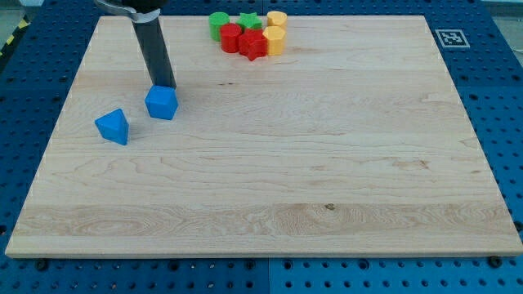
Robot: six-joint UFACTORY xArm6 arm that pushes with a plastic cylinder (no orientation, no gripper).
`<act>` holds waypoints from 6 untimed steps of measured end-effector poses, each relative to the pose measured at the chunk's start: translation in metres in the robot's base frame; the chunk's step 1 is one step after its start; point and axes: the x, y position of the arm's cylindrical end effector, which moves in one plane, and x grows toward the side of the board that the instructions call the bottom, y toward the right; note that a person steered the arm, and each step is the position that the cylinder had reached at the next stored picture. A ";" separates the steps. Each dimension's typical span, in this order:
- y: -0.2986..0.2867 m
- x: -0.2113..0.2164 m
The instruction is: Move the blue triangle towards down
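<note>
The blue triangle (113, 126) lies on the wooden board (270, 163) at the view's left. A second blue block (162, 103), a chunky cube-like piece, sits just to its upper right. My tip (163, 86) stands at the top edge of that second blue block, touching or nearly touching it. The tip is up and to the right of the blue triangle, about one block's width apart from it. The rod rises from the tip to the view's top.
A tight cluster sits at the board's top middle: a green cylinder (219, 24), a green star-like block (249, 20), two red blocks (231, 37) (253, 45), and two yellow blocks (277, 20) (274, 39). A fiducial marker (450, 37) is at the top right corner.
</note>
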 end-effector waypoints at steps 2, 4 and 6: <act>-0.107 -0.032; -0.091 0.065; 0.000 0.082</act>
